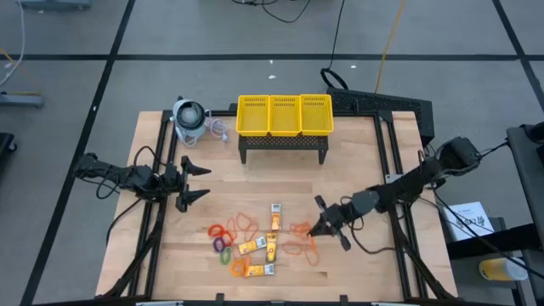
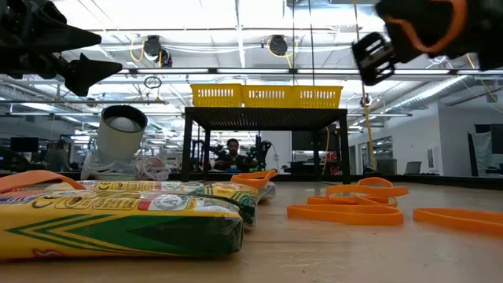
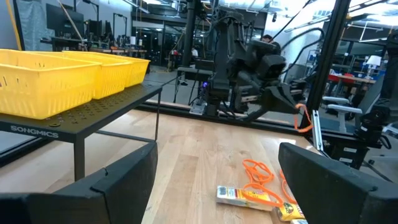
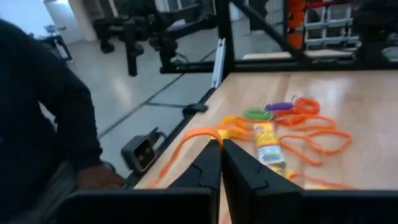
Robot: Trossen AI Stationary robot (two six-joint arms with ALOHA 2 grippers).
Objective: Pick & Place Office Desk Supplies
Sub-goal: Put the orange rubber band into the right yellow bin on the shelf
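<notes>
The supplies lie on the table's near middle: orange rubber bands [image 1: 246, 223] [image 2: 346, 213], yellow-orange packets [image 1: 274, 223] [image 2: 118, 220], and purple [image 1: 222, 243], green [image 1: 225, 253] and red [image 1: 218, 229] rings. My right gripper [image 1: 316, 227] [image 4: 219, 144] hovers over the right end of this pile, shut on one orange rubber band [image 4: 189, 135]. My left gripper [image 1: 204, 182] [image 3: 217, 155] is open and holds nothing. It waits at the table's left, pointing level to the right, past the pile's far side. My right gripper pinches one orange rubber band between its two fingertips at a point on the loop [image 4: 211, 133]. The fingers slant down from the table's right. The band's loop [image 2: 420, 35] hangs slack from the tips, and the low view shows it raised above the table.
A yellow mesh three-compartment basket [image 1: 285, 115] stands on a black perforated stand [image 1: 283, 146] at the far middle. A grey-white round device [image 1: 189, 117] with a cord sits at the far left. A person's dark sleeve [image 4: 37, 118] and hand [image 4: 96, 177] show beyond the near edge.
</notes>
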